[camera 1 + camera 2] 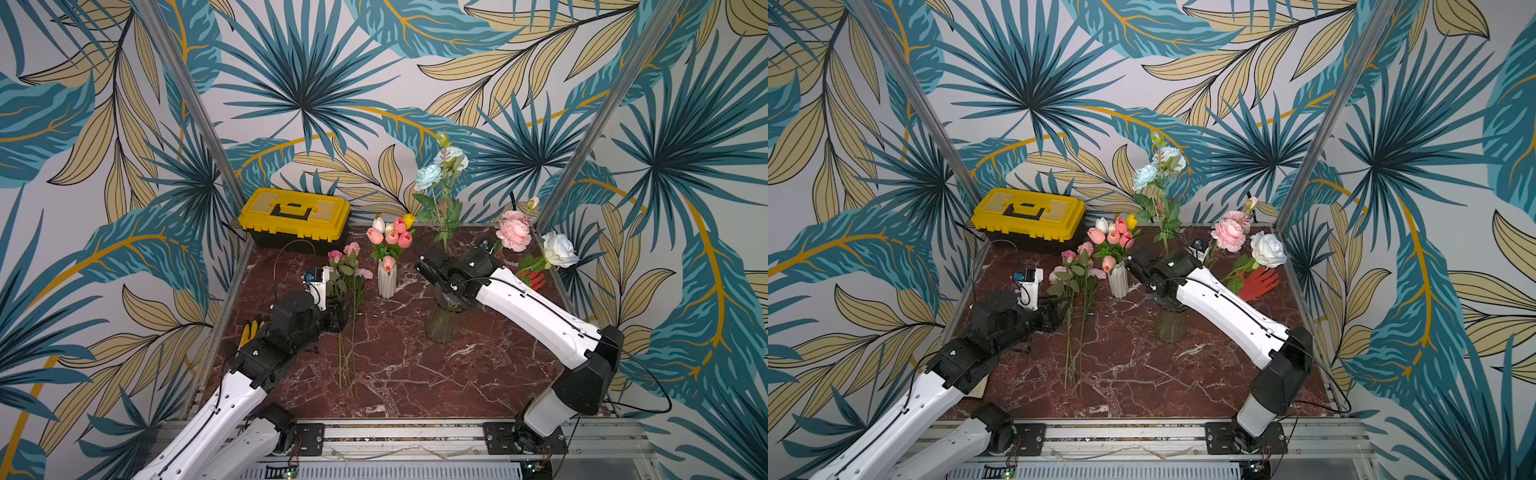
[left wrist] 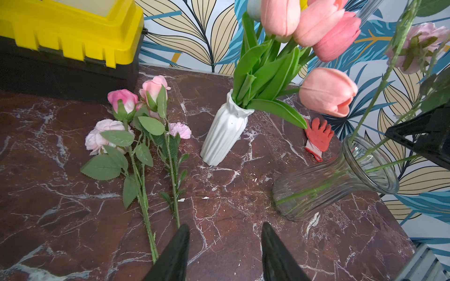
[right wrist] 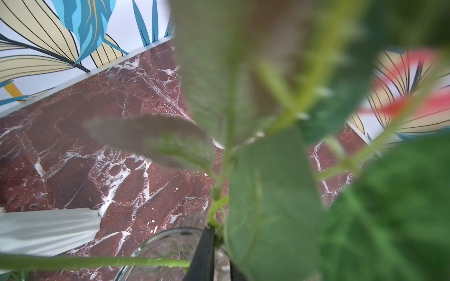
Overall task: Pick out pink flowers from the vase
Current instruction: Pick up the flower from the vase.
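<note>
A clear glass vase (image 1: 441,326) (image 2: 336,180) holds pale blue roses (image 1: 428,176), a white rose (image 1: 559,249) and pink flowers, a ruffled peony (image 1: 514,235) (image 1: 1228,235). My right gripper (image 3: 220,233) sits over the vase mouth, shut on a leafy green stem; leaves hide which bloom it bears. In both top views the right wrist (image 1: 451,276) covers that grip. Several pink flowers (image 1: 347,259) (image 2: 136,114) lie on the marble table beside my left gripper (image 2: 225,233), which is open and holds nothing. Pink tulips (image 1: 390,237) stand in a white ribbed vase (image 1: 387,280).
A yellow toolbox (image 1: 295,214) stands at the back left. A red glove (image 1: 1258,282) lies at the right behind the right arm, and a yellow glove (image 1: 249,332) lies at the left edge. Metal frame posts rise at both back corners.
</note>
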